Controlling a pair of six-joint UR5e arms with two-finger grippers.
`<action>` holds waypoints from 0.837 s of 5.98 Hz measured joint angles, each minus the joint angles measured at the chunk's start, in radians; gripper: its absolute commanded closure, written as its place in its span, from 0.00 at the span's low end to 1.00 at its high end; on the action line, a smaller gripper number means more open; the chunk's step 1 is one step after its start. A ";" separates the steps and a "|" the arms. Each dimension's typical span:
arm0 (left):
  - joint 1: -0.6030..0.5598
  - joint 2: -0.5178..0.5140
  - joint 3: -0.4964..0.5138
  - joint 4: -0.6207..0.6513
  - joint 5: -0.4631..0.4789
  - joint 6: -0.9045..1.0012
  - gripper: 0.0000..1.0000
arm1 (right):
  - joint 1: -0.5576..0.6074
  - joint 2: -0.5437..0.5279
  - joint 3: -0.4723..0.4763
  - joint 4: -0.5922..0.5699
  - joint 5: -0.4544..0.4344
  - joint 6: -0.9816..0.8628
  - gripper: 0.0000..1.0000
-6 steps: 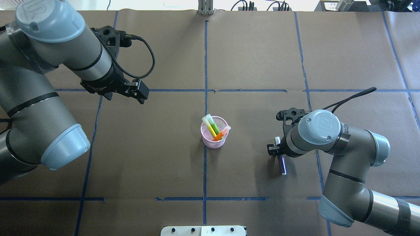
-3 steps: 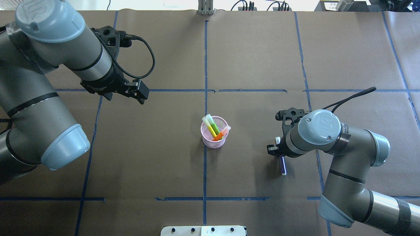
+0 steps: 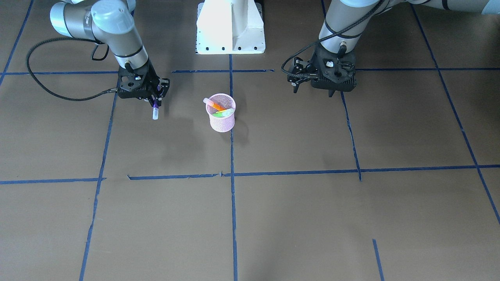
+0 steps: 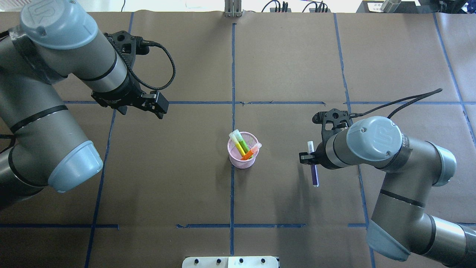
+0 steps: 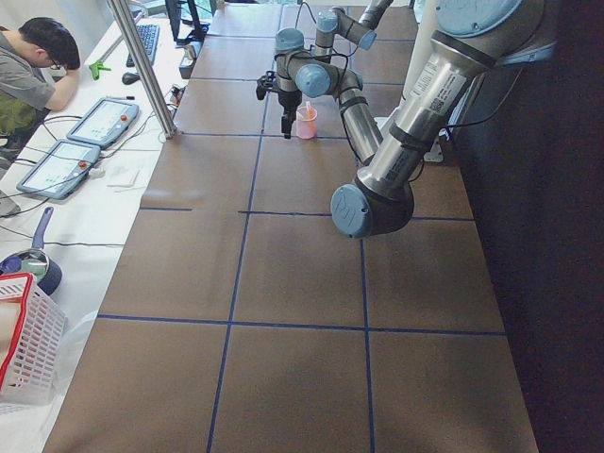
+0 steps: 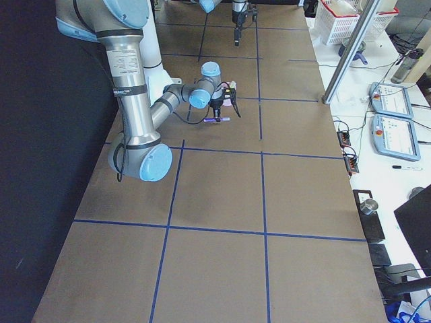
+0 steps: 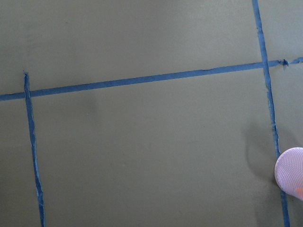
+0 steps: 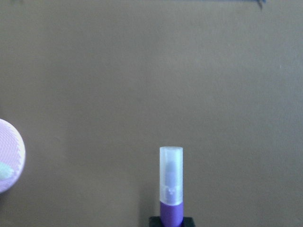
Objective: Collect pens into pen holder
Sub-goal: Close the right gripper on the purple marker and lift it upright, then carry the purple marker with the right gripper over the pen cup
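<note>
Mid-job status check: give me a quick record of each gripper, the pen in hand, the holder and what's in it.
pen holder: upright, near table centre
in holder: orange pen, green pen, apparently a yellow pen too
right gripper: jaws shut on the purple pen, right of the holder in the overhead view
purple pen: held about level, outside the holder
left gripper: empty, jaws look open, apart from the holder

Brown table (image 4: 290, 56), blue tape grid (image 4: 233, 56), seated operator (image 5: 33, 71), white basket (image 5: 38, 351)
</note>
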State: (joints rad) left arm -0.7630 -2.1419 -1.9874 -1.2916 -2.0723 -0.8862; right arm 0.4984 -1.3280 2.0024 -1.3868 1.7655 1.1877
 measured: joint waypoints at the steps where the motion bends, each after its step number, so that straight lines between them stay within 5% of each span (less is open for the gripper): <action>1: 0.003 0.001 0.007 0.000 0.000 0.001 0.00 | 0.007 0.011 0.054 0.000 -0.086 0.006 1.00; 5: 0.017 0.011 0.033 -0.002 -0.003 0.001 0.00 | -0.098 0.175 0.061 -0.026 -0.599 0.214 1.00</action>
State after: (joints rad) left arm -0.7460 -2.1308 -1.9549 -1.2941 -2.0750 -0.8856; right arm 0.4007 -1.1526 2.0636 -1.4130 1.1670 1.4018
